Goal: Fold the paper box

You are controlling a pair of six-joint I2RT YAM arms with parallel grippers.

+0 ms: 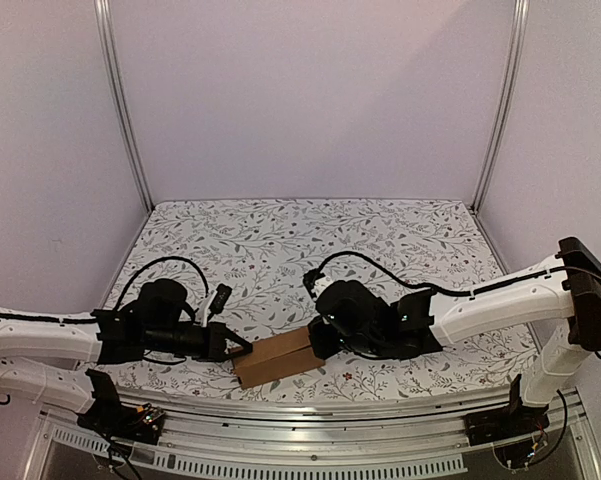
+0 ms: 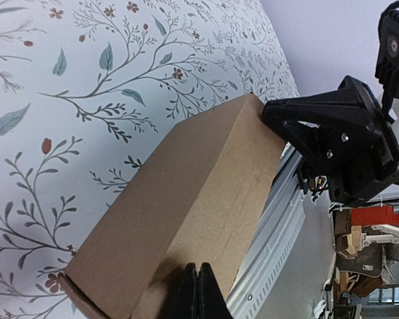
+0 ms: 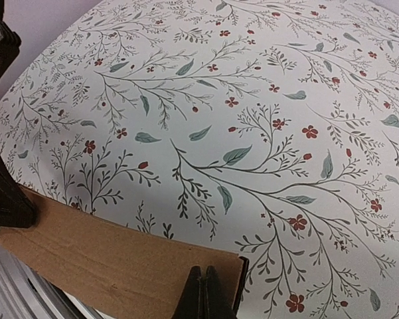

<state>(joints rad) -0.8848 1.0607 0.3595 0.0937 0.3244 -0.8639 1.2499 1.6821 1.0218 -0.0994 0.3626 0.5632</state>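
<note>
The paper box (image 1: 275,358) is a closed brown cardboard mailer lying near the table's front edge, between my two grippers. My left gripper (image 1: 242,349) is at its left end. In the left wrist view the left gripper (image 2: 196,267) has its fingers pressed together, with their tips over the box's top face (image 2: 186,179). My right gripper (image 1: 316,345) is at the box's right end. In the right wrist view the right gripper (image 3: 204,271) is also shut, with its tips on the box's top (image 3: 106,252) close to its right corner. Neither gripper clamps any cardboard.
The floral tablecloth (image 1: 310,240) covers the table beyond the box. The metal rail (image 2: 279,219) of the table's front edge runs right beside the box. Grey walls and upright posts (image 1: 125,110) enclose the back and sides.
</note>
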